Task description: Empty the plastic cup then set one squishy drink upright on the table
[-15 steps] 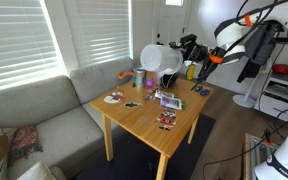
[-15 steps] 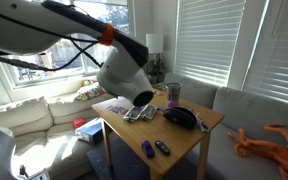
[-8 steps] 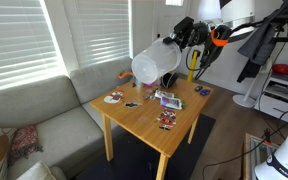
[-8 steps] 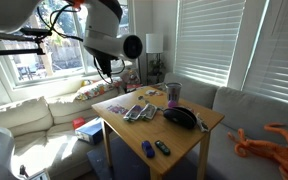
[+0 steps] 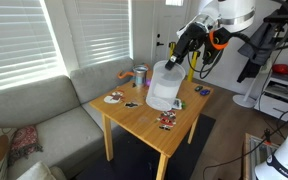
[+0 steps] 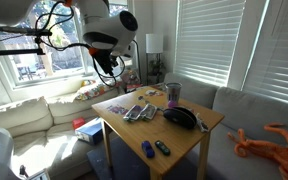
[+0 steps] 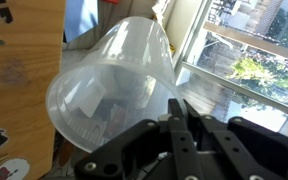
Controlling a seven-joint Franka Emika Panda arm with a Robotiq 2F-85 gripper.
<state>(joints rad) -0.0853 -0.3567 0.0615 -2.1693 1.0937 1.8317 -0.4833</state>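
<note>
One translucent plastic cup (image 7: pixel 109 90), tapered, smooth (whitish), black fingers (image 7: pixel 176 135) clamped on its wall

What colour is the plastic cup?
Translucent whitish; the plastic cup shows best in the wrist view.

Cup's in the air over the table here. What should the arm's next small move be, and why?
Probably lower the tall translucent plastic cup onto a bare patch of the light-wood table and let go. The gripper is clamped on its wall, holding it airborne, while a small purple squishy drink already seems to lie on the table, waiting to be stood up.
</note>
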